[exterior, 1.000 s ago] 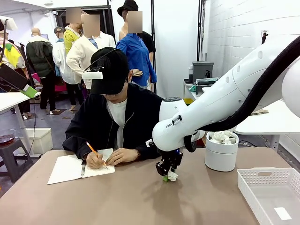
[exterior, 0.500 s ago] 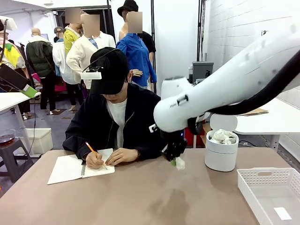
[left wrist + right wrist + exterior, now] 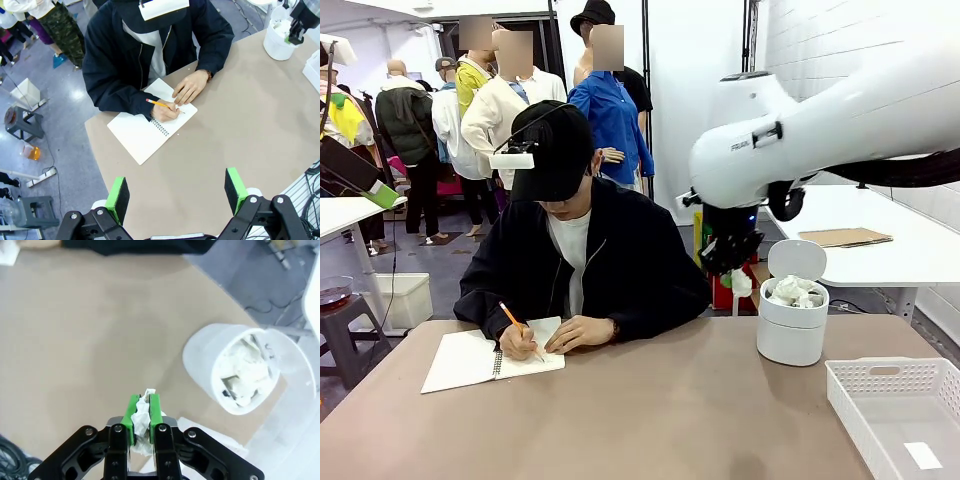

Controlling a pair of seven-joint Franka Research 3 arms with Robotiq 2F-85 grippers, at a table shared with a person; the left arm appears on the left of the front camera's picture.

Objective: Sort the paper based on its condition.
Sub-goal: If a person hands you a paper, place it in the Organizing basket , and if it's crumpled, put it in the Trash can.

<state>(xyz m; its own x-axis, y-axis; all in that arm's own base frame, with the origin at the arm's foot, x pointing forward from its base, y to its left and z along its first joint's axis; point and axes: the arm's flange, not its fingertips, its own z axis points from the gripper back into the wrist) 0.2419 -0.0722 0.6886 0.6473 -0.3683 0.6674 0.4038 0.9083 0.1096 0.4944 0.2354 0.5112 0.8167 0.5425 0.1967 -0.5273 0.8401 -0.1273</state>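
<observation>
My right gripper [image 3: 735, 275] hangs in the air just left of the white round bin [image 3: 792, 325], shut on a crumpled white paper [image 3: 742, 284]. In the right wrist view the paper [image 3: 143, 415] is squeezed between the green pads [image 3: 133, 412], and the open bin [image 3: 240, 371] holding more crumpled paper [image 3: 244, 370] lies ahead to the right. My left gripper [image 3: 176, 192] stands open high above the table with nothing between its fingers. From there the right gripper [image 3: 295, 31] shows far off beside the bin [image 3: 276, 41].
A person sits at the far side writing with a pencil [image 3: 514, 320] in a spiral notebook [image 3: 485, 358]. A white slotted basket [image 3: 898, 410] with one flat slip sits at the front right. The brown table [image 3: 620, 420] is bare in the middle.
My right gripper closed on the crumpled paper at the table, lifted it, and carried it up and right toward the bin. The person keeps writing.
</observation>
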